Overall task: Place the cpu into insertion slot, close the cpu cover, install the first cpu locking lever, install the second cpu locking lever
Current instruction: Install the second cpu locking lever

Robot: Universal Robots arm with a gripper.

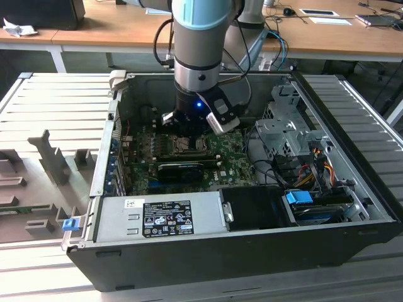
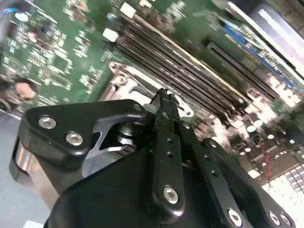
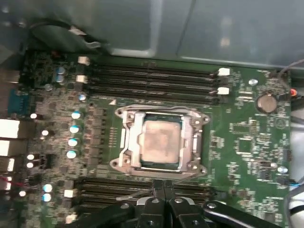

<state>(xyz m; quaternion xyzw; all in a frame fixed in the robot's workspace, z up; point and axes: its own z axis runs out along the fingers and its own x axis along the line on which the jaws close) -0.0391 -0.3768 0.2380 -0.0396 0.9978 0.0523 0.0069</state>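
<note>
Wooden desks ran behind the rig, and the open case [image 1: 189, 264] lay on a ribbed grey worktop [image 1: 56, 107] with the arm [image 1: 201, 44] reaching down into it. From my remote seat I saw the cpu [image 3: 160, 143] already seated in the slot [image 3: 124, 142], with the cover [image 3: 195, 137] lying flat around it, its silvery frame bordering the pale chip on all sides. The pincer [image 3: 161, 190] hung just beside the socket's edge, its fingers drawn together with nothing between them; in the second wrist view its tip [image 2: 164, 102] sat right at the socket frame. My worry was the levers: I judged that a closed tip pressing a thin wire lever could slip off it and strike the green board [image 3: 247, 142] or the memory slots [image 3: 152, 78] close by, and that a lever missing its hook would leave the cover unclamped. A cover not fully down would also let the chip shift under pressure. I could not make out either lever clearly, nor whether any was latched; both wrist views were soft at the socket's rim. In the exterior view the arm hid most of the socket, and in the second wrist view the pincer's own body blocked the chip.
</note>
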